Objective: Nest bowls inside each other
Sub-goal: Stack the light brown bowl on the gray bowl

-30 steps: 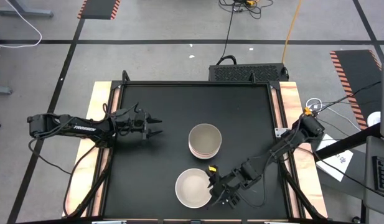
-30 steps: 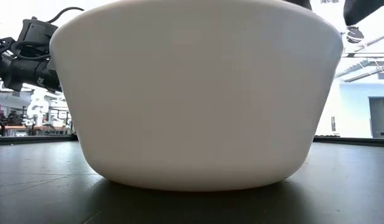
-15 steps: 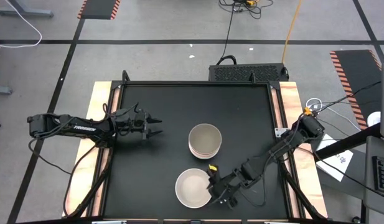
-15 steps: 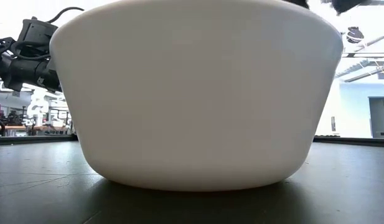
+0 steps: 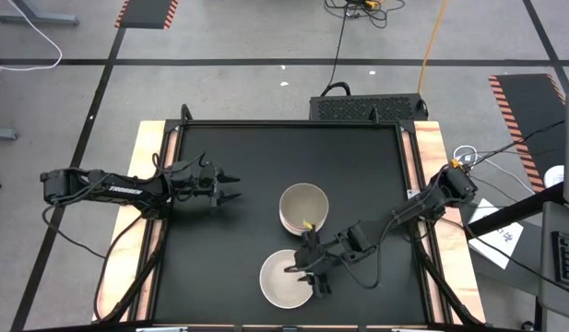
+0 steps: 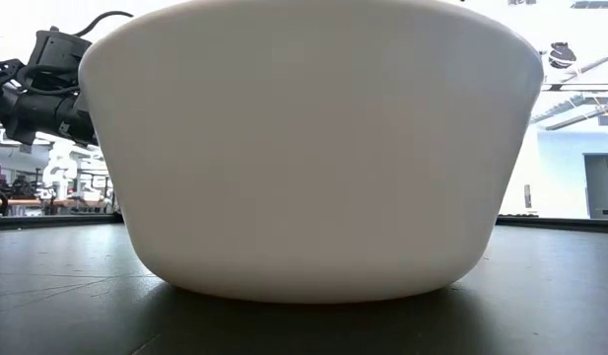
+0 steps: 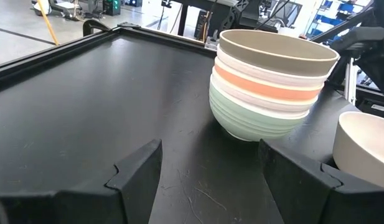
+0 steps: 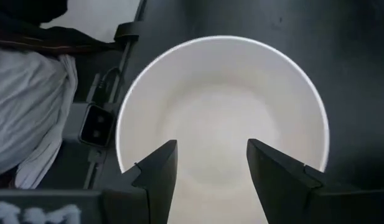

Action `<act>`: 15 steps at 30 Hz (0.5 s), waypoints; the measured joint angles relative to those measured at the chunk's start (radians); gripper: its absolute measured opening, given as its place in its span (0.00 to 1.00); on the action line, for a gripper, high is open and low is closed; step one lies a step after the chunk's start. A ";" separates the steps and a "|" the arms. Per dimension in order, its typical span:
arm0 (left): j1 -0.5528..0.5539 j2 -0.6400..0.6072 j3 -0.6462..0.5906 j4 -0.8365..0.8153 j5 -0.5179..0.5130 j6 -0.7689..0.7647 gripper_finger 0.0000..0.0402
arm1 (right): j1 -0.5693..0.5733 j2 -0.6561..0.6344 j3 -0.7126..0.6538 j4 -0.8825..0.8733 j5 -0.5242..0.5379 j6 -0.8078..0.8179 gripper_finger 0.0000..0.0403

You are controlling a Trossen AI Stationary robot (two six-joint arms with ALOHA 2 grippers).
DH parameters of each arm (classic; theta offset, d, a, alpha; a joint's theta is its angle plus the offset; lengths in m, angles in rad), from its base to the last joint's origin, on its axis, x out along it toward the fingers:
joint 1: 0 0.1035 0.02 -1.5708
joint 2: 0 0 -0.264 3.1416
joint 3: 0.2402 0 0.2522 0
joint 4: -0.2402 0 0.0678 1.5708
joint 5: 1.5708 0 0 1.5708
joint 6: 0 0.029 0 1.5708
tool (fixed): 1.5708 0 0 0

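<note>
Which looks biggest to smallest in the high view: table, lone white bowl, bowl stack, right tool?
1. Table, by far.
2. Lone white bowl and bowl stack: rims look alike, no ranking.
3. Right tool, open over the lone bowl's rim, smallest.

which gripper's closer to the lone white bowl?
Right. The right gripper hangs open over the lone white bowl's rim; the left gripper waits open, well off past the stack.

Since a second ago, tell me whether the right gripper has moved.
Yes. In the high view the right gripper has swung from beside the single white bowl's right edge to over its rim, nearer the bowl stack.
</note>
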State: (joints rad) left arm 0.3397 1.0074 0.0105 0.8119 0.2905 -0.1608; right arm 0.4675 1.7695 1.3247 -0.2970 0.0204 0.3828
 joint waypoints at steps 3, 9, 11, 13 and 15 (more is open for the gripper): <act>0.000 0.000 0.000 -0.006 0.000 0.000 0.67 | -0.026 0.000 0.006 -0.014 -0.004 -0.006 0.46; 0.000 0.000 0.000 -0.036 0.016 0.005 0.67 | -0.075 0.000 0.006 -0.055 -0.036 -0.018 0.46; 0.000 0.000 0.000 -0.037 0.016 0.005 0.67 | -0.086 0.000 0.006 -0.061 -0.048 -0.022 0.46; 0.000 0.000 0.000 -0.037 0.016 0.011 0.67 | -0.095 0.000 0.006 -0.069 -0.048 -0.028 0.46; 0.000 0.000 0.000 -0.037 0.020 0.023 0.67 | -0.101 0.000 0.006 -0.080 -0.050 -0.028 0.46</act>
State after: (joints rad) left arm 0.3397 1.0077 0.0105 0.7748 0.3108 -0.1382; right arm 0.3667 1.7695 1.3304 -0.3769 -0.0293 0.3546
